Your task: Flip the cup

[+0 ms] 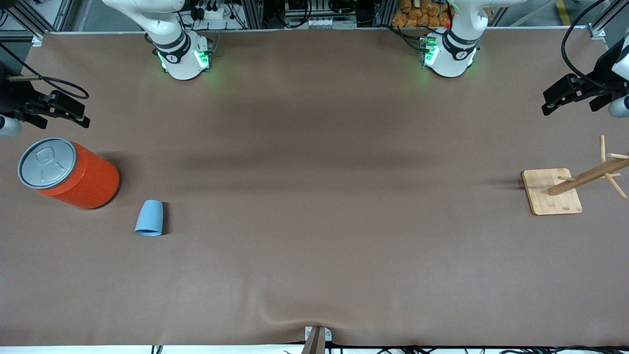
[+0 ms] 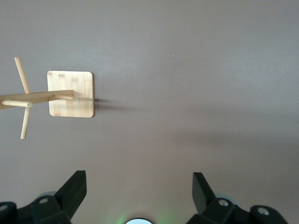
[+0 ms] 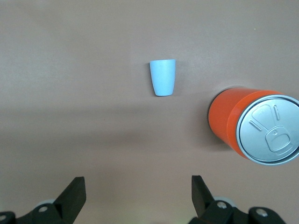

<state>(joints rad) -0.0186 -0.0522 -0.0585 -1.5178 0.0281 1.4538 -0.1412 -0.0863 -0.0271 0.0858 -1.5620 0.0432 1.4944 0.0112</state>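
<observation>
- Front view: I see the cup (image 1: pixel 149 218) lying on its side on the brown table (image 1: pixel 314 221), just beside the orange can (image 1: pixel 73 174) and nearer to the front camera than it. The can's grey lid (image 1: pixel 47 162) faces up.
- The right gripper (image 1: pixel 54 110) is partly cut off at the frame edge, over the table above the can. The left gripper (image 1: pixel 565 93) hangs at the other end, well apart from the can, over the table near a wooden rack (image 1: pixel 572 184), whose pegs run out of frame.
- Left wrist view: my left gripper (image 2: pixel 139 186) stands wide open, holding nothing; only the fingertips (image 2: pixel 74 189) show. The rack (image 2: pixel 70 94) is partly cropped.
- Right wrist view: the right gripper (image 3: pixel 138 189) is spread wide and empty. The cup (image 3: pixel 163 77) sits near the can (image 3: pixel 252 126), apart from it; the can is clipped at the edge.
</observation>
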